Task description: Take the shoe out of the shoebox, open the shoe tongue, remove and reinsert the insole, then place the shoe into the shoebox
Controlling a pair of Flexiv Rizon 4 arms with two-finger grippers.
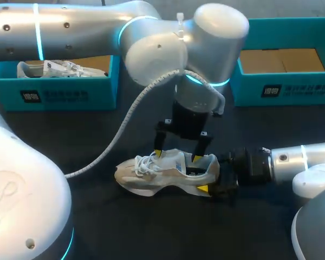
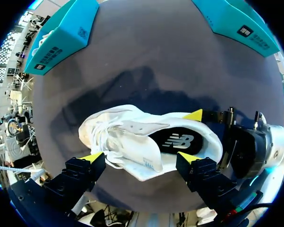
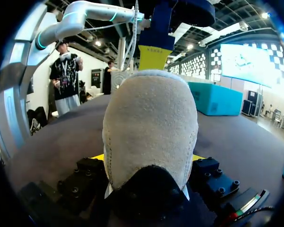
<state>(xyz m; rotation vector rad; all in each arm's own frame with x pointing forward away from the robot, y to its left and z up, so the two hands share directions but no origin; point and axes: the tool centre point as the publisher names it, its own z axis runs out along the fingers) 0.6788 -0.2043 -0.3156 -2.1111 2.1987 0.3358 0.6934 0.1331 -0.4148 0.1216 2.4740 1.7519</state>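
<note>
Likely light and soft but stiff-heeled, the shoe (image 1: 168,173) sits near the middle of the table (image 1: 43,130), the right gripper (image 3: 148,158) clamped across its heel and the left gripper (image 1: 177,156) spread above the floppy tongue, which looks best pinched near its tip.

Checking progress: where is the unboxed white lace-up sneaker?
Head view: the white lace-up sneaker lies centrally on the dark table, heel in the right gripper, beneath the left gripper.

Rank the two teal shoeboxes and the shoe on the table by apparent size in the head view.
1. The right shoebox and left shoebox look alike. The left arm hides part of the left one, so I won't rank them.
2. The shoe is clearly smallest.
</note>
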